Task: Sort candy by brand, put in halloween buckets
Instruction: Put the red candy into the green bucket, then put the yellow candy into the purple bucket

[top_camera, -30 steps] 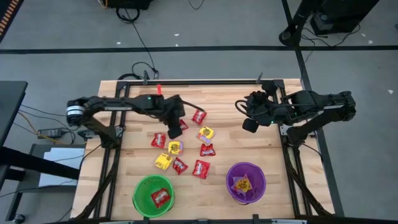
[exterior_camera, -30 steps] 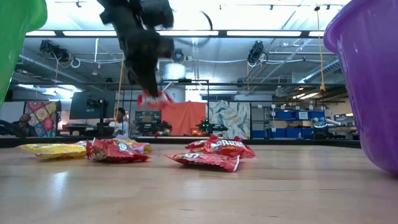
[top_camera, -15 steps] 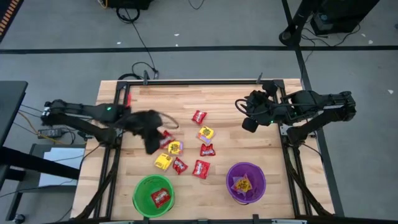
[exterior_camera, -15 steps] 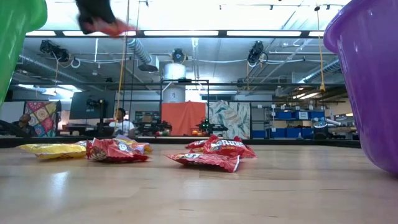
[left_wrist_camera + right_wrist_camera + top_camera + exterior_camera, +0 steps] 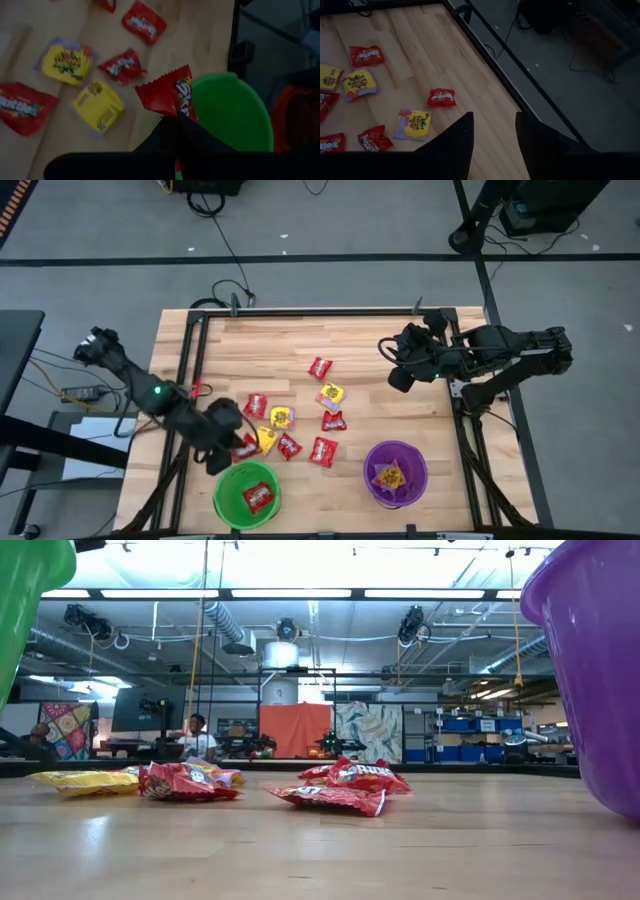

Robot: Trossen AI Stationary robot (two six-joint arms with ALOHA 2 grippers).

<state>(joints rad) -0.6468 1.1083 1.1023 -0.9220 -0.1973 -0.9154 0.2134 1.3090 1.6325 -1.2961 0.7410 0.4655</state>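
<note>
Wrapper of red candy (image 5: 167, 95) partly hidden by pinching left claw (image 5: 176, 120); right claw (image 5: 492, 131) spread.

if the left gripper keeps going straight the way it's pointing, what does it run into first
Probably the green bucket. The left gripper, shut on a red candy packet, points toward the bucket's near rim in the left wrist view, with nothing between. Depth is unclear, so it might pass just above the rim.

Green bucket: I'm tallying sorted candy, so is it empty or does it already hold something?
Not empty. In the high view the green bucket holds one red candy packet on its floor.
</note>
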